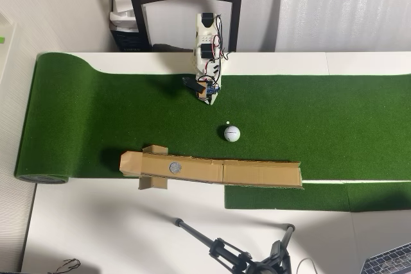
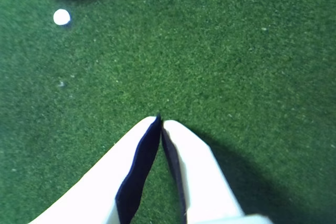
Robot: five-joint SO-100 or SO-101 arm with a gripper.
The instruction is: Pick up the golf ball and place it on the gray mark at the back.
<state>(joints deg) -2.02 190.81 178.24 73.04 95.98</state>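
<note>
White dimpled ball point(image 1: 232, 133) rests on turf at 5 o'clock from the pincer point(image 1: 210, 98), whose tips are together and empty. Likely hard, light, slippery: grip across its widest girth.

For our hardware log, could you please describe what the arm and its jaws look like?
In the overhead view the arm is white plastic with black servo blocks, thin red and black cables along it and a small blue and orange part near its tip. In the wrist view the gripper has two smooth white tapering jaws with dark navy inner faces, meeting at pointed tips. No markings are legible.
</note>
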